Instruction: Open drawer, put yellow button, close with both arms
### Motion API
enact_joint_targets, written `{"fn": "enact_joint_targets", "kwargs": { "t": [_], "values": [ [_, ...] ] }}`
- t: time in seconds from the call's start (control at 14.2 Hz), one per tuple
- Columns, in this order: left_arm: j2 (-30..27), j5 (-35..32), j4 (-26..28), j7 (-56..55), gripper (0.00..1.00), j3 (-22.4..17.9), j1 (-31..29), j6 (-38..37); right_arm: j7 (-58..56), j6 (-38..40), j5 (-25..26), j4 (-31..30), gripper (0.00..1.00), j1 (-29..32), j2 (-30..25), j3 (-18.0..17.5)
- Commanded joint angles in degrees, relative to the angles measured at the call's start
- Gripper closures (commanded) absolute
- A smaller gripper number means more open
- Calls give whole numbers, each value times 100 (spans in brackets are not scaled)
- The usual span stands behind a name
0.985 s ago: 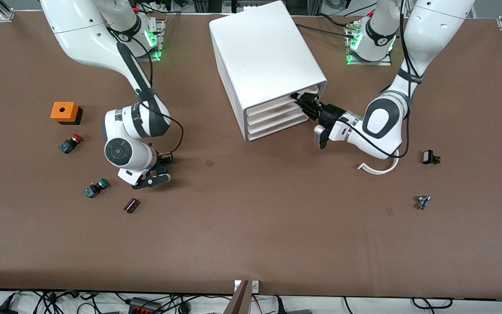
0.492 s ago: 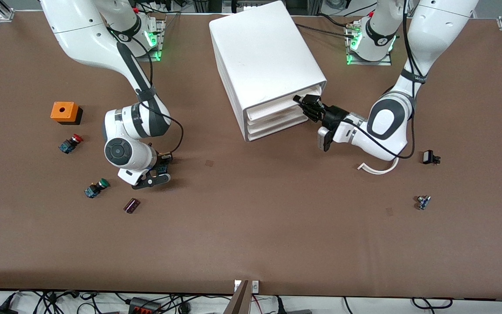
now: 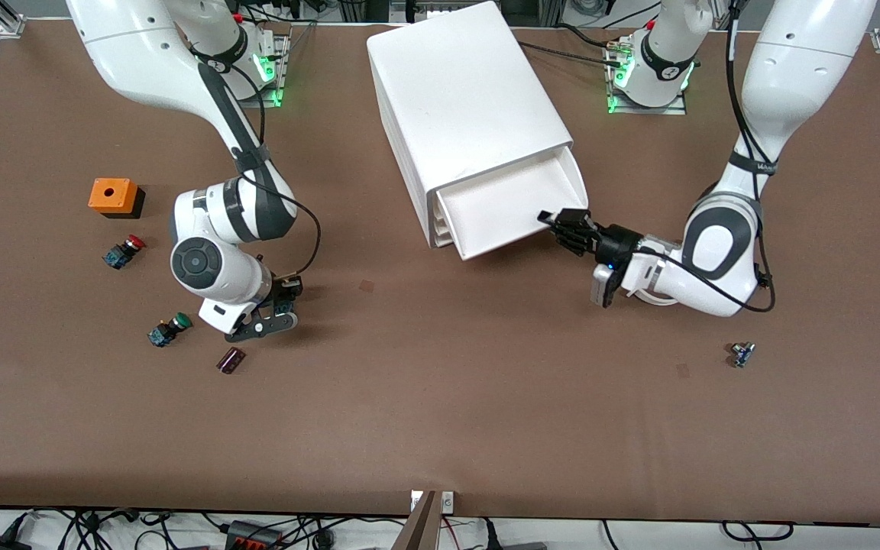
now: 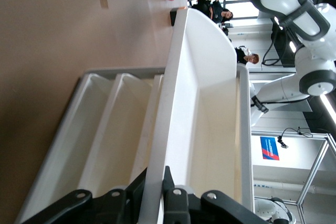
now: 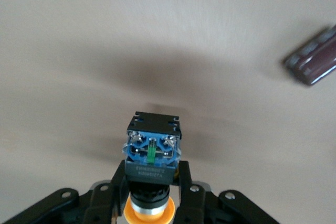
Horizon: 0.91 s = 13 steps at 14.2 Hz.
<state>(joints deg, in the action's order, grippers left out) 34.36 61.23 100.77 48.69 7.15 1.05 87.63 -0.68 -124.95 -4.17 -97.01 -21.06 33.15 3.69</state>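
Note:
The drawer (image 3: 512, 206), the top one of the white cabinet (image 3: 463, 84), stands pulled out toward the front camera and looks empty inside (image 4: 210, 119). My left gripper (image 3: 553, 221) is shut on the drawer's front wall at the corner toward the left arm's end; the jaws clamp that wall (image 4: 157, 195) from both sides. My right gripper (image 3: 286, 305) is low over the table between the cabinet and the loose buttons. In the right wrist view it (image 5: 152, 182) is shut on the yellow button (image 5: 153, 153), orange cap toward the palm, blue-and-black body pointing out.
An orange box (image 3: 114, 196), a red button (image 3: 124, 251), a green button (image 3: 168, 329) and a small maroon part (image 3: 231, 360) lie toward the right arm's end. A small blue part (image 3: 742, 354) lies toward the left arm's end.
My left gripper has drawn the top drawer well out of the cabinet toward the front camera. My right gripper has just closed on the button and begun to lift it.

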Motion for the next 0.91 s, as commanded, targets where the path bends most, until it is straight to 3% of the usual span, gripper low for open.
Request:
{"fn": "enact_joint_targets", "kwargs": {
  "t": [0.0, 0.07, 0.14, 0.35, 0.49, 0.84],
  "values": [
    [291, -173, -462, -35, 76, -3, -61, 96, -90, 628, -49, 785, 85, -100, -247, 18],
    [291, -173, -462, -35, 56, -3, -69, 96, -73, 726, -58, 1102, 85, -170, -256, 18],
    [291, -164, -462, -35, 1, -3, -78, 79, -55, 822, -67, 1409, 85, -240, -256, 18],
    [195, -164, -497, -507, 0, -3, -175, -201, -29, 1226, -119, 2104, 90, -547, -256, 18],
    [-50, -190, -680, -1409, 0, -12, -236, -491, 242, 1691, -364, 2597, 91, -793, -256, 27],
    [-245, -1769, -2208, -4327, 0, -30, -289, -1537, 1324, 1711, -409, 3100, 91, -1523, -169, 27]
  ]
}}
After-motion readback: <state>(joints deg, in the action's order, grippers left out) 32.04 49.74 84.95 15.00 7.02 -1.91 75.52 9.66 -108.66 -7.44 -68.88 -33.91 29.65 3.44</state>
